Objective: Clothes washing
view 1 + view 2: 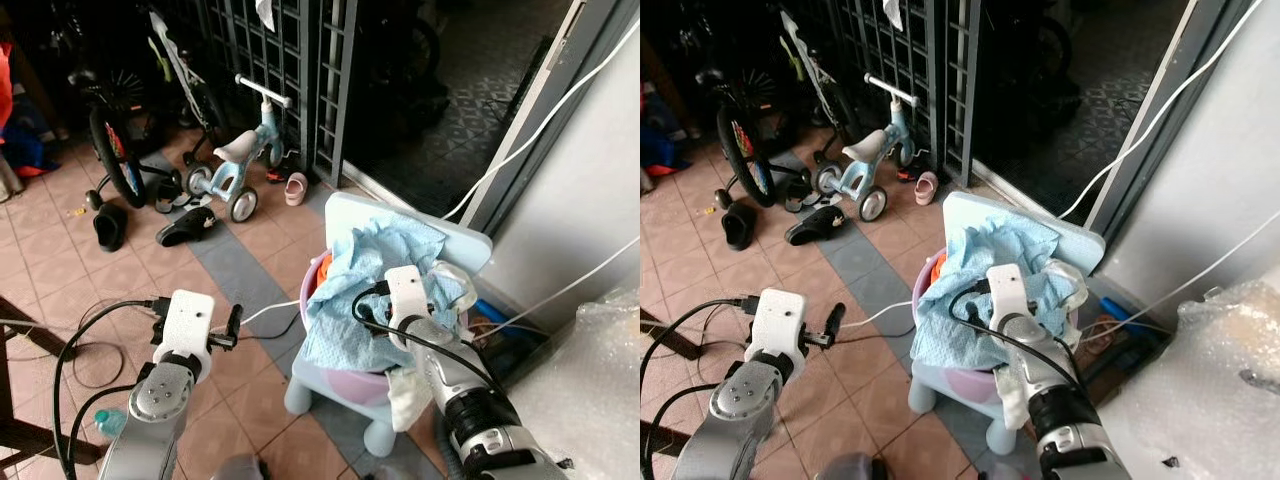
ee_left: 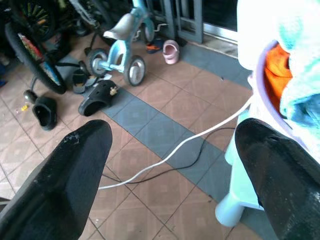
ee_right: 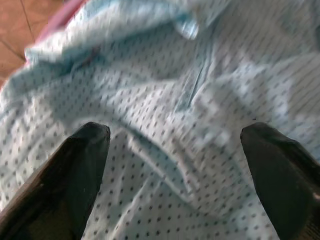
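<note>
Right wrist view: right gripper fingers spread wide, poised just above the dotted light-blue cloth, nothing held. Cloth heaped in a pink basin resting on a pale blue child's chair. Left gripper also open, over tiled floor beside the chair.
</note>
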### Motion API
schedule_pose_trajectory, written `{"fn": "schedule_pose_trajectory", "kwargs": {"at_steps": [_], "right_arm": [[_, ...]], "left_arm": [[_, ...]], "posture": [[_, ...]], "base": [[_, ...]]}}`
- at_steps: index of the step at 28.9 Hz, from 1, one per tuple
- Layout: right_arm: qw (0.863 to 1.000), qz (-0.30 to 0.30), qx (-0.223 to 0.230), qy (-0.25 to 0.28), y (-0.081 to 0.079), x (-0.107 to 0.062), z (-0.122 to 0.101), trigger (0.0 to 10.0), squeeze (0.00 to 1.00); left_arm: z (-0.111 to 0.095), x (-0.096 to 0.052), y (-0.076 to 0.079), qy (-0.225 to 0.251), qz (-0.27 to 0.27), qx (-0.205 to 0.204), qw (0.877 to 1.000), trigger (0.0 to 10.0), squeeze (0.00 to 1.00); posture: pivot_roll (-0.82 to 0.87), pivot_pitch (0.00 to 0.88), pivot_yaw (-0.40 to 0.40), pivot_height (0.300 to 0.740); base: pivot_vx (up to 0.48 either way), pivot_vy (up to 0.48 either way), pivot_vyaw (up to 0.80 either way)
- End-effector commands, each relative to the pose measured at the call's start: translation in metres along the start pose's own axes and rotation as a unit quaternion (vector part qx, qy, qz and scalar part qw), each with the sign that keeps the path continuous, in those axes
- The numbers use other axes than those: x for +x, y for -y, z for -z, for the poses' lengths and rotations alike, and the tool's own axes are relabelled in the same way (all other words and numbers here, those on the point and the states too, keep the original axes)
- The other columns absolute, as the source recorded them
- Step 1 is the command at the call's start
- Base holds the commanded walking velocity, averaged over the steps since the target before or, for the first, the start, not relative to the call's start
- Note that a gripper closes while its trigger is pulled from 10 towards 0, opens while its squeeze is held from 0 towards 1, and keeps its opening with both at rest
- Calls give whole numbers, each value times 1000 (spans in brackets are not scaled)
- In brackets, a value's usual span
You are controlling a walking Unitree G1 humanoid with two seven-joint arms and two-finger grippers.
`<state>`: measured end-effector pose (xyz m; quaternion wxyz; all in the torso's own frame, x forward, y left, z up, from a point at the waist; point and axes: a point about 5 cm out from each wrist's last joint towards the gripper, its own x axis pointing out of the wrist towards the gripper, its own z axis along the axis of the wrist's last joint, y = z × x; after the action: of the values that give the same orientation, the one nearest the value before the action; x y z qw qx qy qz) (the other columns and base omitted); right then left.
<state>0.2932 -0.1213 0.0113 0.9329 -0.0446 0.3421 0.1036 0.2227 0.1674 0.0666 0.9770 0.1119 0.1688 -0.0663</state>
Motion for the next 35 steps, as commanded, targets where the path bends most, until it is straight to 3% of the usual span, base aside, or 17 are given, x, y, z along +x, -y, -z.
{"fn": "schedule_pose_trajectory", "kwargs": {"at_steps": [1,6,7,8,9,13,17,21,28,35], "right_arm": [[1000,7,4,-28,-4,4,4,10000,0],[997,14,28,-71,-18,9,16,10000,0],[997,13,29,-76,-21,10,19,8667,0],[996,13,30,-80,-22,10,20,4000,0],[996,12,30,-81,-24,11,22,0,0],[998,13,13,-58,-31,14,16,0,0],[998,31,32,-44,-29,16,10,0,0],[997,38,58,-35,-30,16,9,0,0],[996,37,65,-39,-30,16,16,0,0],[997,28,72,-20,-27,18,5,0,0]], "left_arm": [[-4,-5,0,-1,7,9,1000,10000,0],[-8,-24,0,-3,1,3,1000,10000,0],[-7,-28,1,-4,2,3,1000,10000,0],[-7,-30,2,-6,3,2,1000,10000,0],[-6,-35,4,-8,5,2,1000,10000,0],[-6,-48,12,-13,30,14,999,10000,0],[-7,-48,20,-21,70,21,997,10000,0],[-1,-46,27,-43,131,64,988,10000,0],[-1,-43,25,-50,113,61,990,10000,0],[-5,-37,25,-41,106,64,991,10000,0]], "posture": [[82,123,-5,740],[115,166,-28,740],[125,180,-32,740],[125,180,-32,740],[132,193,-33,740],[133,219,-22,740],[124,228,-14,740],[114,233,-5,740],[107,234,-22,740],[109,215,-30,740]], "base": [[0,0,0],[0,0,0],[0,0,0],[0,0,0],[0,0,0],[0,0,0],[0,0,0],[0,0,0],[0,0,0],[0,0,0]]}}
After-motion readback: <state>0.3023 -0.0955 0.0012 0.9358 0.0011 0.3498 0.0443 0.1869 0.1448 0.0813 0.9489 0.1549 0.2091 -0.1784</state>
